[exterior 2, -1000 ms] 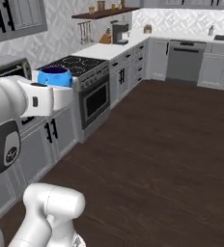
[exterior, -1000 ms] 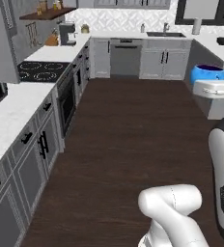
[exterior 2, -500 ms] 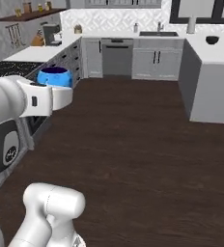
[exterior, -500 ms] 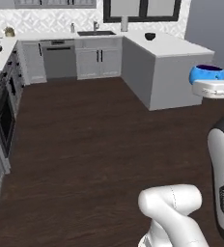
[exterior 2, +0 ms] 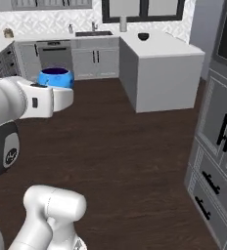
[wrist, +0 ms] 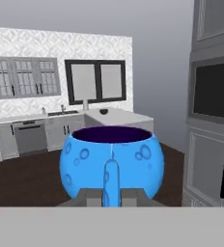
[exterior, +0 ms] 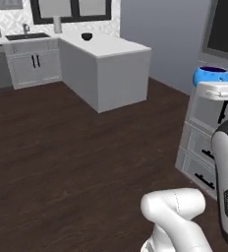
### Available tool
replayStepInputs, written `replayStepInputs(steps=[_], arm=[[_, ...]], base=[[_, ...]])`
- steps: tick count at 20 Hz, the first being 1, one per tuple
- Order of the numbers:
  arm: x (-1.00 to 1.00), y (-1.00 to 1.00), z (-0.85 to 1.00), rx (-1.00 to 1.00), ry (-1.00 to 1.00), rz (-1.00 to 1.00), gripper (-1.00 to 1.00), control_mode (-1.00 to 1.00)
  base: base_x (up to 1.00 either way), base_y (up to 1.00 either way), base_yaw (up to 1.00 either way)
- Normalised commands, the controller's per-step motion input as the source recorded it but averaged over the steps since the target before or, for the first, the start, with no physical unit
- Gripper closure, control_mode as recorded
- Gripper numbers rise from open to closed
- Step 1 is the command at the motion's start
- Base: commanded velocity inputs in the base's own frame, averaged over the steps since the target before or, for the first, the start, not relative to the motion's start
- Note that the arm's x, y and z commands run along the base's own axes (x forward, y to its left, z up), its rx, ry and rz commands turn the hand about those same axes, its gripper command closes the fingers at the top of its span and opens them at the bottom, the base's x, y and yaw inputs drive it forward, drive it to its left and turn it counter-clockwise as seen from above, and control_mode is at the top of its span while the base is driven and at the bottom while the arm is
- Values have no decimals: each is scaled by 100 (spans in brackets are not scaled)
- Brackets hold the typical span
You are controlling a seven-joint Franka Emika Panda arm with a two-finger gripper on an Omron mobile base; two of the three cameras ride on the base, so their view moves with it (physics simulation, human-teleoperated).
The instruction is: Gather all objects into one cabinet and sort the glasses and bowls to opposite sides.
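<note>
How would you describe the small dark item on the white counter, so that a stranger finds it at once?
Find the white peninsula counter that juts into the dark wood floor below the black-framed window. Near its far end, toward the window, sits a small black bowl. It is the one dark thing on that white top.

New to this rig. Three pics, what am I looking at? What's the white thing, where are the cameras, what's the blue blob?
All of it is a rendered kitchen. The white thing is a robot arm on a base that can drive. Two cameras ride on that base behind the arm, one to its left and one to its right, so those two pictures show the same scene from two sides. The third camera sits on the hand and looks along the claw.

The blue blob is a small glossy blue cup with a dark inside, held in the claw; it also shows at the arm's end in the left base view. A small dark bowl-like thing sits on the white island counter, too small to make out further.
</note>
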Motion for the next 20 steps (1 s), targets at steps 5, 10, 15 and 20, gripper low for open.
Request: replayStepInputs(steps=[5,10,15,20], arm=[[0,0,0,0,0,0,100,100],[0,0,0,0,0,0,100,100],[0,0,0,0,0,0,100,100],[0,0,0,0,0,0,100,100]], base=[[0,-37,-53],[0,-33,-59],[0,-28,-60],[0,-30,-56]])
